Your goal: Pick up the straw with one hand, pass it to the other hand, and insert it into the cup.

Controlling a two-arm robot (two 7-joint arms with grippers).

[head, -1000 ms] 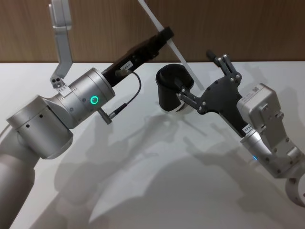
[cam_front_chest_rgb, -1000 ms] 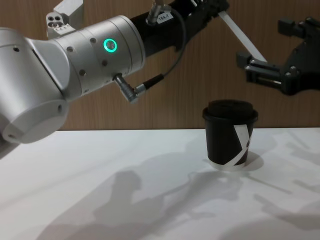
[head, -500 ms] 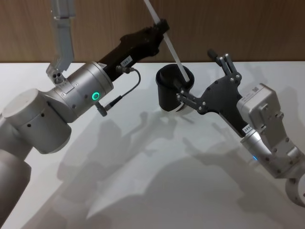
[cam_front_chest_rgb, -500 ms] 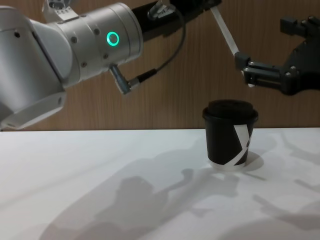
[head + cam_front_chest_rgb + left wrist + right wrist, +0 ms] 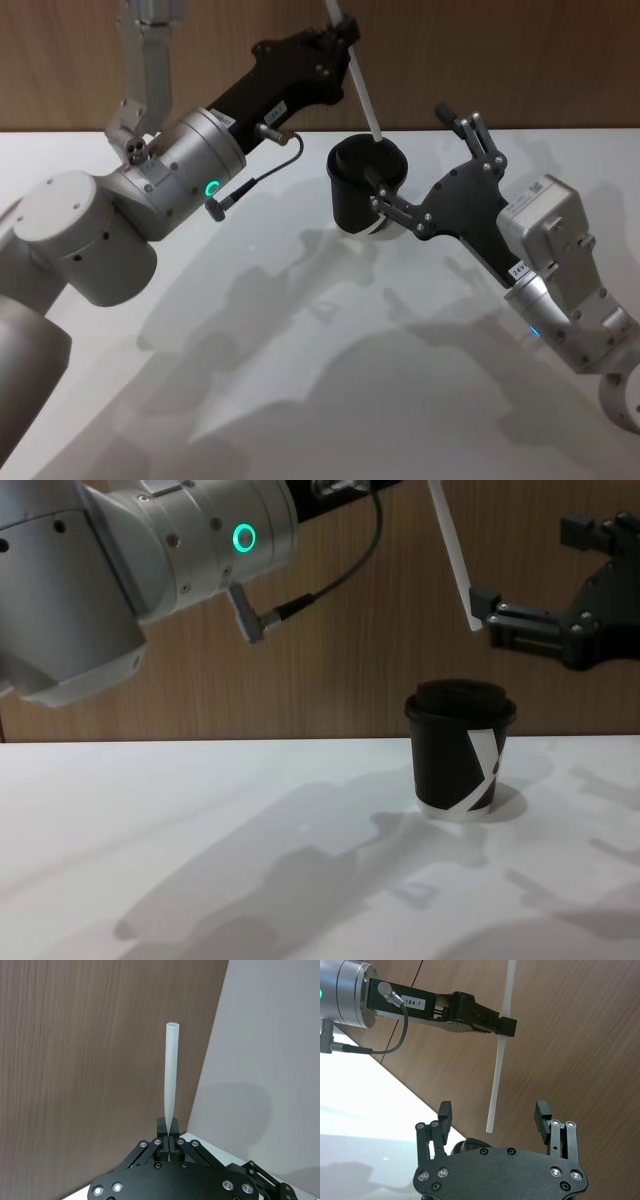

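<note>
The thin white straw (image 5: pixel 360 85) hangs almost upright, and my left gripper (image 5: pixel 345 35), long and black on a silver arm, is shut on its upper part. In the left wrist view the straw (image 5: pixel 170 1085) sticks out from the shut left gripper (image 5: pixel 169 1141). Its lower end hovers a little above the lid of the black cup (image 5: pixel 455 750), which stands on the table. My right gripper (image 5: pixel 493 1110), all black, is open with the straw's (image 5: pixel 501 1060) tip between its spread fingers, touching neither. In the head view the right gripper (image 5: pixel 408 148) sits just right of the cup (image 5: pixel 350 200).
The white table (image 5: pixel 300 380) stretches bare in front of the cup. A wooden wall (image 5: pixel 330 660) stands close behind it. My silver left arm (image 5: pixel 150 200) crosses above the table's left half.
My left arm has risen and swung the straw from slanted to nearly upright, bringing its lower end over the cup. The right gripper has stayed open in place.
</note>
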